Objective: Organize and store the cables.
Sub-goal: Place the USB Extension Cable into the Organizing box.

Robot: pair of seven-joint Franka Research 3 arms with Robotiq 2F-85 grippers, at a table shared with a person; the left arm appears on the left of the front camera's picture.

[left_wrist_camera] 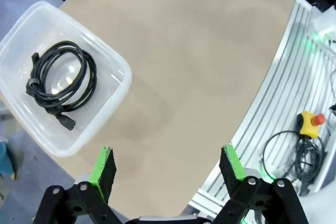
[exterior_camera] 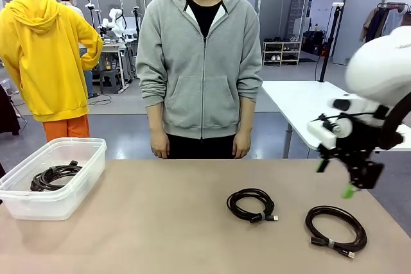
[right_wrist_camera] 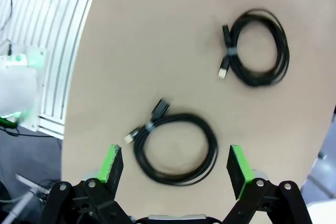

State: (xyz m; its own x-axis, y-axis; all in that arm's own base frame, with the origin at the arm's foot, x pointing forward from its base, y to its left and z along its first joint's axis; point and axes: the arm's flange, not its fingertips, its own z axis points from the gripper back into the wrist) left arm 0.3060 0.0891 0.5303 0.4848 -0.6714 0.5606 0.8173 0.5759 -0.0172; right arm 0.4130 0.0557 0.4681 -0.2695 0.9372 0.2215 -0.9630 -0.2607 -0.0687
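Two coiled black cables lie on the tan table at the right: one nearer the middle, another with a small tie toward the front right. A third coiled cable rests inside the clear plastic bin at the left. My right gripper hangs open above the right edge of the table. In the right wrist view the tied cable lies below and between its open fingers, with the other cable farther off. My left gripper is open over the table near the bin, which holds the coiled cable.
A person in a grey hoodie stands at the far side, hands down at the table edge. A white table stands behind at the right. Beside the table's near edge are aluminium rails and a yellow box with a red button.
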